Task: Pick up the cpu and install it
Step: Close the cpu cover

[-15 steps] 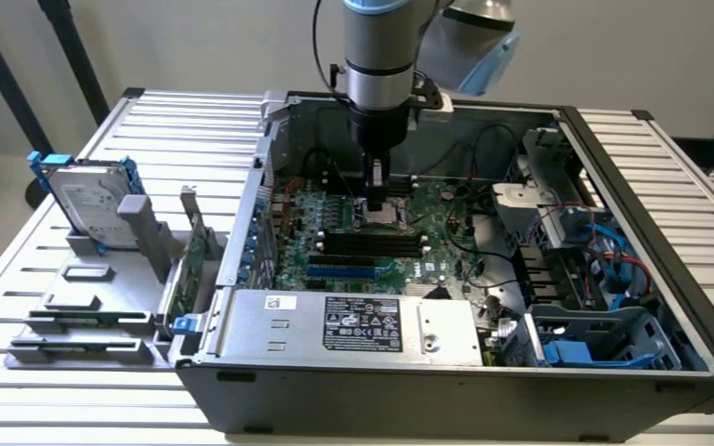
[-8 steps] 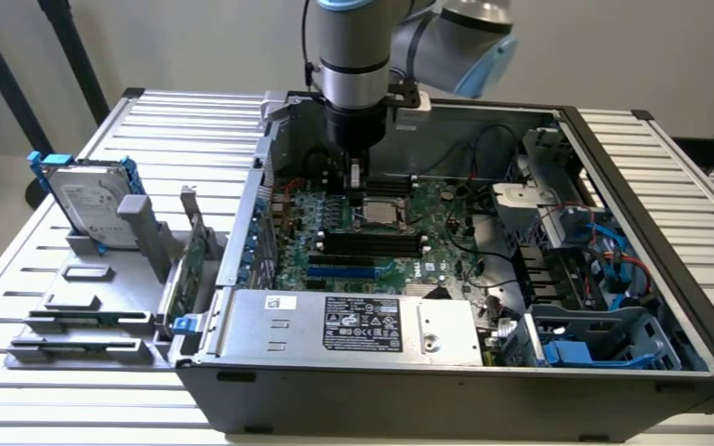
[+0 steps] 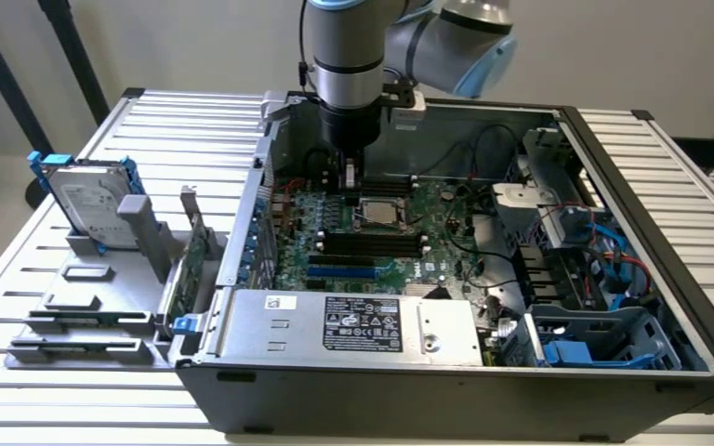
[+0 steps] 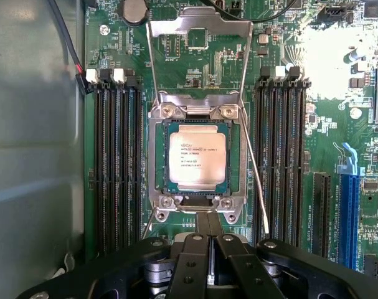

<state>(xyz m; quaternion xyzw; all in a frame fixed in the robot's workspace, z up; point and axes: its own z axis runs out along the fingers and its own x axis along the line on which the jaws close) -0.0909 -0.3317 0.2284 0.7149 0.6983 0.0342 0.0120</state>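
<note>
On the exterior view's left, a grey rack (image 3: 85, 316) holds a hard drive (image 3: 85, 200) standing on edge, and a green card (image 3: 191, 255) stands just beside the computer case (image 3: 456, 400). Both are well apart from the work.

Further right, inside the case, the arm comes straight down over the green board (image 3: 450, 232). The gripper (image 3: 352, 181) hangs low near the board, just to the exterior view's left of the chip socket. The cpu (image 3: 382, 213) lies flat in that socket, silver top up, not in the gripper.

In the wrist view the gripper (image 4: 208, 227) is clenched, its two black fingers (image 4: 190, 268) pressed together with nothing visible between them. Their tips sit at the near edge of the socket frame (image 4: 156, 187); whether they touch it I cannot tell. The cpu (image 4: 198, 156) lies just ahead of those tips and apart from them, its edges square with the frame. It is close to square, so it has no clear long axis.

A hinged metal plate (image 4: 198, 28) stands swung open beyond the chip, and a thin wire lever (image 4: 254, 171) runs along one side of the socket. Black memory slots (image 4: 117, 168) flank the socket on both sides. Blue cables (image 3: 617, 260) lie farther to the exterior view's right.

By my reading the chip is seated and the socket not yet latched
</note>
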